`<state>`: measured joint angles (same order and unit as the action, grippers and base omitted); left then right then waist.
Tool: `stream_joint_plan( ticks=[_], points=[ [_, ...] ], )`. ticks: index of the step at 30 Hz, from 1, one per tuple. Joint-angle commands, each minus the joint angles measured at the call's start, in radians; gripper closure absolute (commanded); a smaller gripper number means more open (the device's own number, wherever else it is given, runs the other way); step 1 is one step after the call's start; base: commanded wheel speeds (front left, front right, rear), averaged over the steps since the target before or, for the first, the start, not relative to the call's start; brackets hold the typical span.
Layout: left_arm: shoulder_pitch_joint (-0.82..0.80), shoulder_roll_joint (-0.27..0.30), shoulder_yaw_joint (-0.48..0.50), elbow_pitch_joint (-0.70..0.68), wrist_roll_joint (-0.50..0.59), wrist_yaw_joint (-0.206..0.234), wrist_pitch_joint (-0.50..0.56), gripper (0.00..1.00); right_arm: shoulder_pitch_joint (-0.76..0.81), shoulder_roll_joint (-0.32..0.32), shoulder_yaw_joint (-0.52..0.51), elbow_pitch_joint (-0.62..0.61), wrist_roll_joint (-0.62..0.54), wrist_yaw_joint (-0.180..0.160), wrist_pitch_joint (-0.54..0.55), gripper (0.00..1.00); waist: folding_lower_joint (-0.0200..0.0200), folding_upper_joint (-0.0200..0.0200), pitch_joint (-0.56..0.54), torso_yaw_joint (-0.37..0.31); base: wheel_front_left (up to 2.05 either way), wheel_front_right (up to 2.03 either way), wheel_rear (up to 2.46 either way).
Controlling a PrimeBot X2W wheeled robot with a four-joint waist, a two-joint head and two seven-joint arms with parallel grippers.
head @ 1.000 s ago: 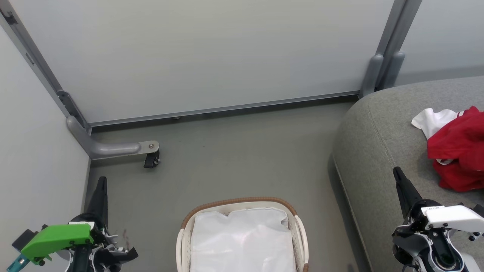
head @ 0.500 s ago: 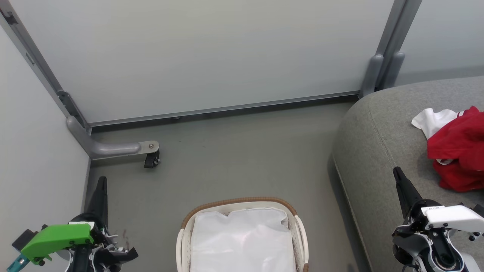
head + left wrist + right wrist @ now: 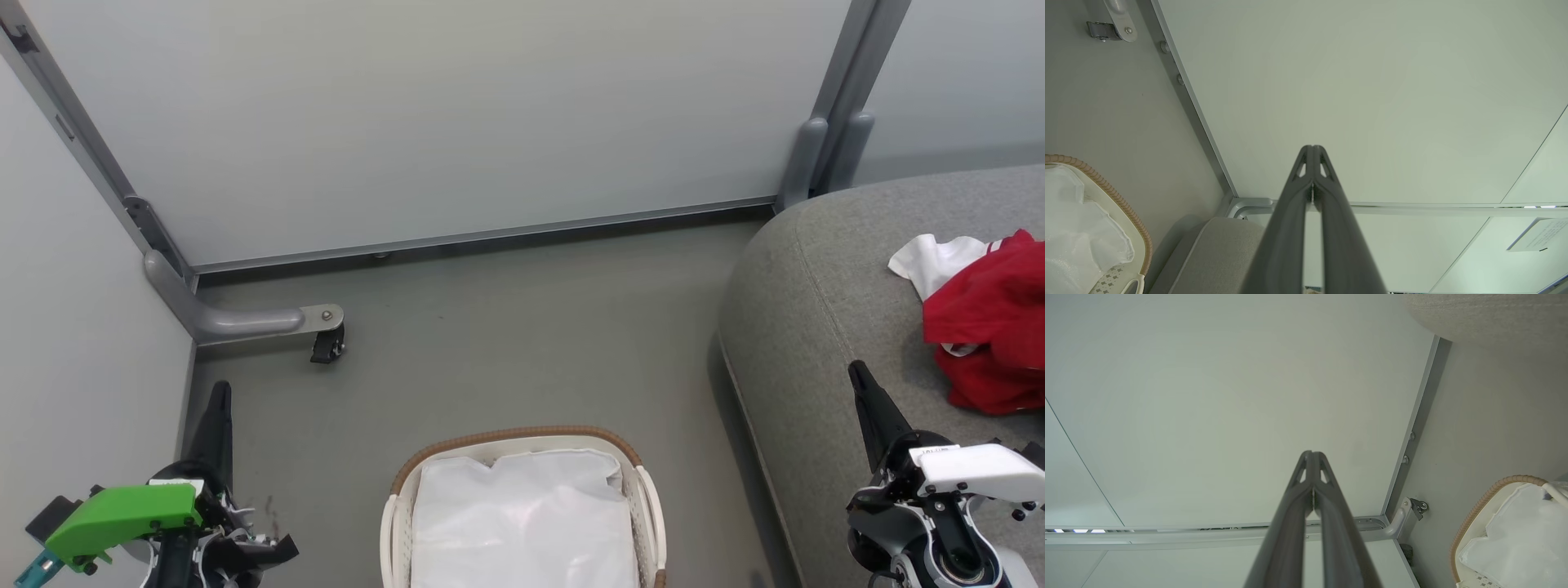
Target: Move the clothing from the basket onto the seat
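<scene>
While both arms hung idle low in the head view, the clothing [image 3: 992,327] lay in a red heap with a white panel showing on the seat [image 3: 816,310], near that view's right edge and well apart from the basket [image 3: 522,433]. The basket stood on the floor [image 3: 506,327] between the arms, and the part of its inside in view held the white liner [image 3: 522,523], with no red on it; its near end was cut off by the bottom edge. The left gripper [image 3: 219,390] pointed up beside the basket's left, the right gripper [image 3: 857,371] over the seat's front edge, neither touching anything. In the left wrist view the left gripper [image 3: 1312,149] had its jaws clenched tip to tip on nothing, aimed at a pale wall panel [image 3: 1372,81], with the basket's rim [image 3: 1106,192] and liner [image 3: 1077,228] at lower left and the seat [image 3: 1216,253] beside them. In the right wrist view the right gripper [image 3: 1312,454] was likewise clenched and empty, the basket [image 3: 1478,510] and its liner [image 3: 1515,539] at lower right, the seat [image 3: 1486,314] at the top. By these views the move looked done; only the basket's hidden near end left any doubt.
</scene>
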<state>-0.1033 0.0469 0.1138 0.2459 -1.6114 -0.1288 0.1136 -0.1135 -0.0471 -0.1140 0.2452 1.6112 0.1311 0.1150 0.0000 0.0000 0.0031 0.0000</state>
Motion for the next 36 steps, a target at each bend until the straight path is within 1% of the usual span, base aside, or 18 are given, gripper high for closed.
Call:
stream_joint_plan(
  ticks=[1, 36],
  points=[
    [-0.011, 0.006, 0.002, -0.002, -0.003, -0.004, 0.004, 1.0, 0.011, -0.006, -0.002, -0.003, 0.003, -0.001, 0.002, 1.0, 0.0, 0.0, 0.0, 0.0, 0.0, 0.0, 0.0],
    [-0.011, 0.006, 0.002, -0.002, -0.003, -0.005, 0.004, 1.0, 0.011, -0.006, -0.002, -0.003, 0.003, -0.001, 0.002, 1.0, 0.0, 0.0, 0.0, 0.0, 0.0, 0.0, 0.0]
  ],
)
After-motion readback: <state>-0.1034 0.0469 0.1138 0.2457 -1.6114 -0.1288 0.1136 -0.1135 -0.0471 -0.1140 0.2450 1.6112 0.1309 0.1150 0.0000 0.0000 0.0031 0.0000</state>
